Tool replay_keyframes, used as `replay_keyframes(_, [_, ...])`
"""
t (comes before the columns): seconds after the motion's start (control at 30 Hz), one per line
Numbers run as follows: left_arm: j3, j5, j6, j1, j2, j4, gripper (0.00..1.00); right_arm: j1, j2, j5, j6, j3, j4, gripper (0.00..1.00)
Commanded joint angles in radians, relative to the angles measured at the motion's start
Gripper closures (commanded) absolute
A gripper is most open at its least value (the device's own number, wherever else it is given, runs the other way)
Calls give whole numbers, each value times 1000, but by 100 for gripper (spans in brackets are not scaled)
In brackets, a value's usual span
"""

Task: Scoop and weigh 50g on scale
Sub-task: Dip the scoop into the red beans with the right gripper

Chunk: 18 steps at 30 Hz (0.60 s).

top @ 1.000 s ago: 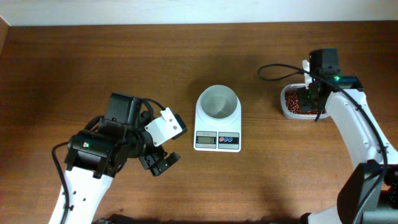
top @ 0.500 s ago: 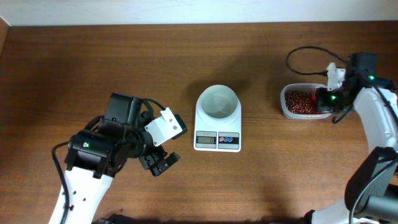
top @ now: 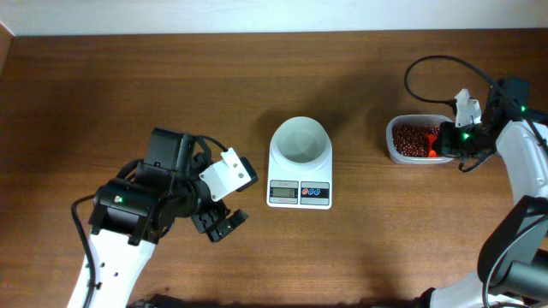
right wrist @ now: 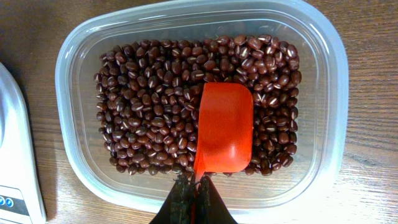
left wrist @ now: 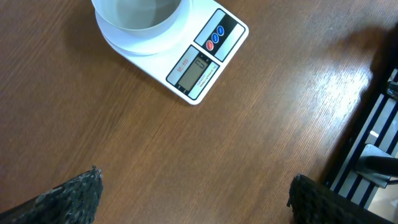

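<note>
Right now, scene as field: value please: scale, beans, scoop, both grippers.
scale: mid-table, display too small to read
bowl: on the scale, looks empty
beans: all in the clear tub, to the right of the scale
scoop: orange-red, in the tub on the beans, no beans visible in it
right gripper: shut on the scoop handle, over the tub
left gripper: open, holding nothing, over bare table left of the scale
progress: nothing weighed yet
</note>
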Motion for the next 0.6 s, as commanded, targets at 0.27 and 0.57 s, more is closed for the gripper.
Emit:
replay_keyframes(0.27, [-8,18,5,6,-7,-1,1,-148,101,-238,29,-2,-34,96])
replay_keyframes(0.57, [-8,18,5,6,-7,-1,1,-147,109,-368,29,10,-66,96])
